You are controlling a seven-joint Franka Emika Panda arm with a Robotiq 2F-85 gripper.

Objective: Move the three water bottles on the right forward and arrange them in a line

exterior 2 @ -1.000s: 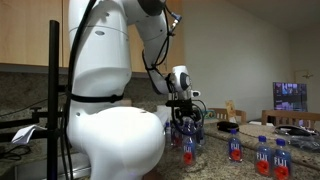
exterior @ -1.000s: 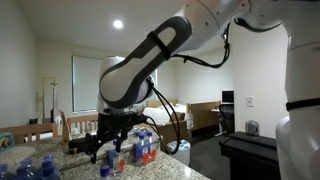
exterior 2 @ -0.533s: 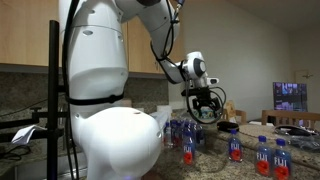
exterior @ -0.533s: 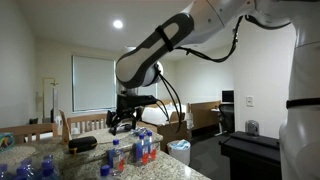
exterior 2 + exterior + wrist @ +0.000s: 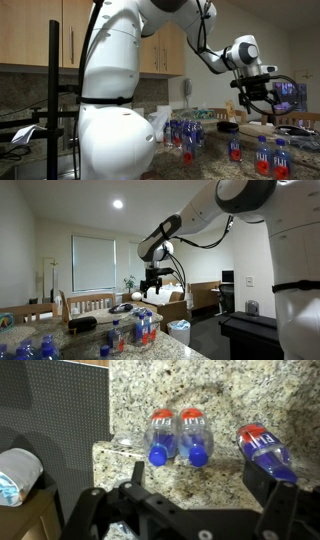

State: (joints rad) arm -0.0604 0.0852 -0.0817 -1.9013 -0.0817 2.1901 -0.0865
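Arm has risen and swung away; fingers spread above three water bottles.

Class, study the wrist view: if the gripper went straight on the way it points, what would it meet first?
Probably the pair of clear plastic bottles with blue caps below the open gripper, otherwise the speckled granite counter beside them; depth is unclear.

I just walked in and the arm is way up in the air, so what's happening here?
The robot arm is working on small clear plastic water bottles with blue caps and red-and-blue labels on the speckled granite counter. Its gripper hangs high above them, jaws open, holding nothing. In the wrist view three of them stand below, two side by side and one apart.
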